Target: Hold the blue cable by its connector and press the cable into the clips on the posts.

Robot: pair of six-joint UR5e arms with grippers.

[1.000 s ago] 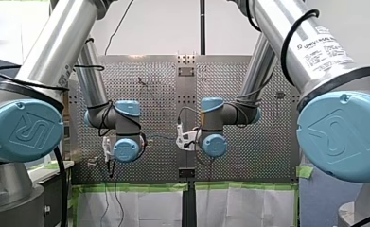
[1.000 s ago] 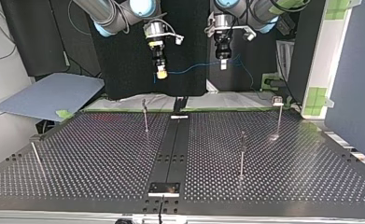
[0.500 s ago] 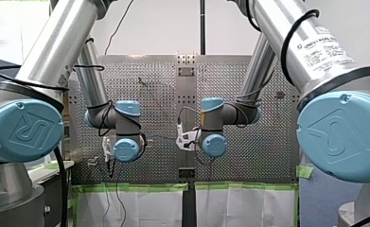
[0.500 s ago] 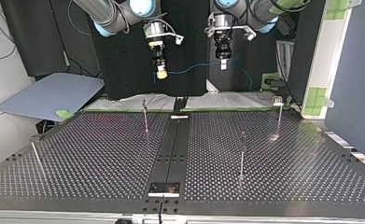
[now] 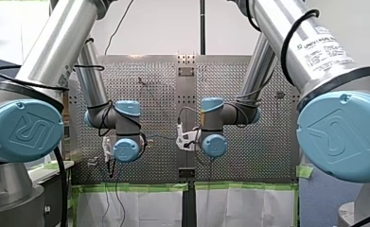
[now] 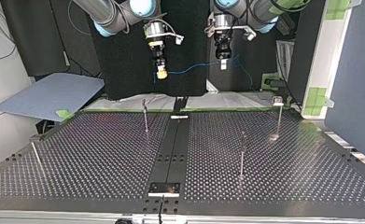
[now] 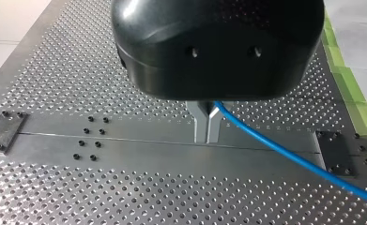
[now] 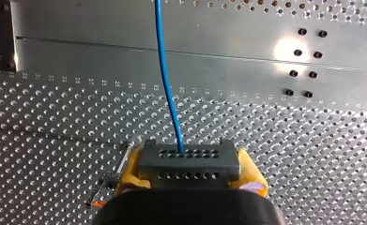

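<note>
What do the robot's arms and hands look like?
My left arm and my right arm are shiny silver tubes with round light-blue caps and black cables looped around them. The right one carries a printed label. The left hand is rounded, black, with grey metal fingers; the right hand has yellow pads.

In the left wrist view the left gripper (image 7: 207, 127) has its black housing (image 7: 218, 47) over the roots of its metal fingers (image 7: 200, 125). The housing also hides where the blue cable (image 7: 284, 152) meets them, and the frame's edge cuts the cable off. In the right wrist view the connector (image 8: 188, 163) hides most of the right gripper's (image 8: 188, 171) yellow pads (image 8: 130, 169). In the top view the clips (image 6: 277, 100) on the posts (image 6: 146, 121) are too small to make out.
</note>
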